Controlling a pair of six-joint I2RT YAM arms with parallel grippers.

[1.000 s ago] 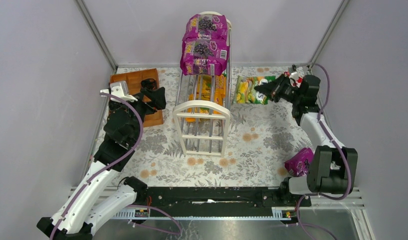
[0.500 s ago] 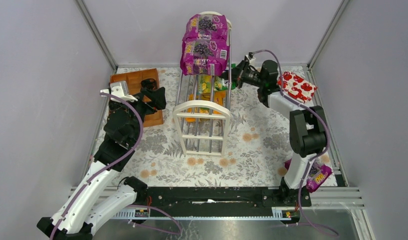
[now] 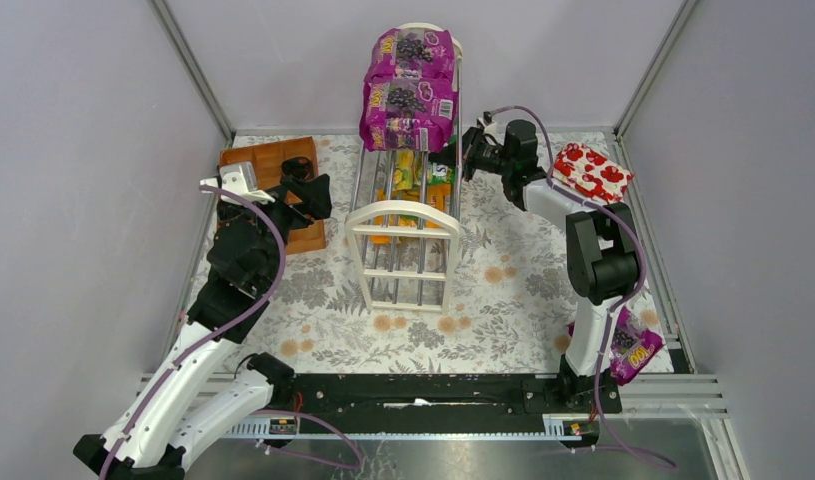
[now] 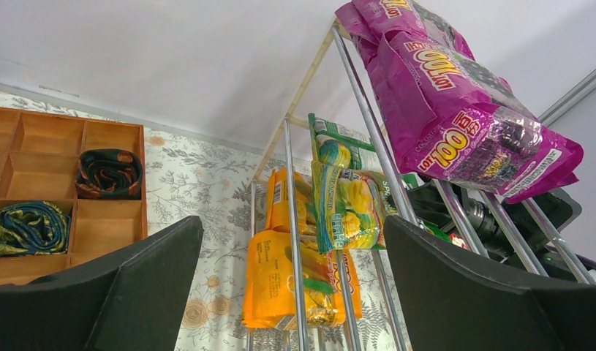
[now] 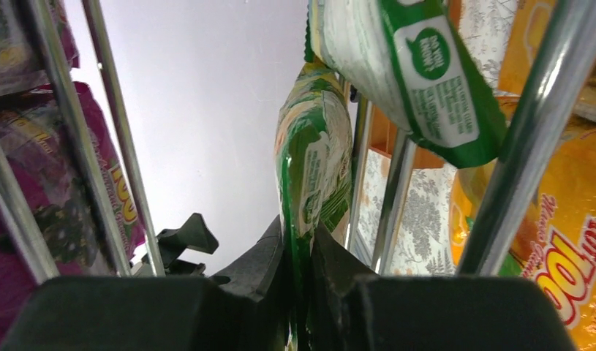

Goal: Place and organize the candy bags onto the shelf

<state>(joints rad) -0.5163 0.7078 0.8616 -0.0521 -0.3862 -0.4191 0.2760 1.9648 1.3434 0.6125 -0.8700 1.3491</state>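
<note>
A white shelf (image 3: 403, 215) stands mid-table with two purple bags (image 3: 410, 100) across its top rods and orange bags (image 4: 280, 278) on a lower tier, so most of the stocking looks done. The right gripper (image 5: 298, 256), reaching in from the shelf's right side, is clamped on the edge of a green bag (image 5: 313, 161) held upright among the rods, not yet let go. The left gripper (image 3: 305, 188) hangs spread and empty by the tray (image 3: 268, 160), and one purple bag (image 3: 631, 345) by the right arm's base seems left to shelve.

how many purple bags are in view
3. Top tier of the shelf: rear bag, front bag. Third bag on the table by the right arm's base. More may be hidden.
</note>
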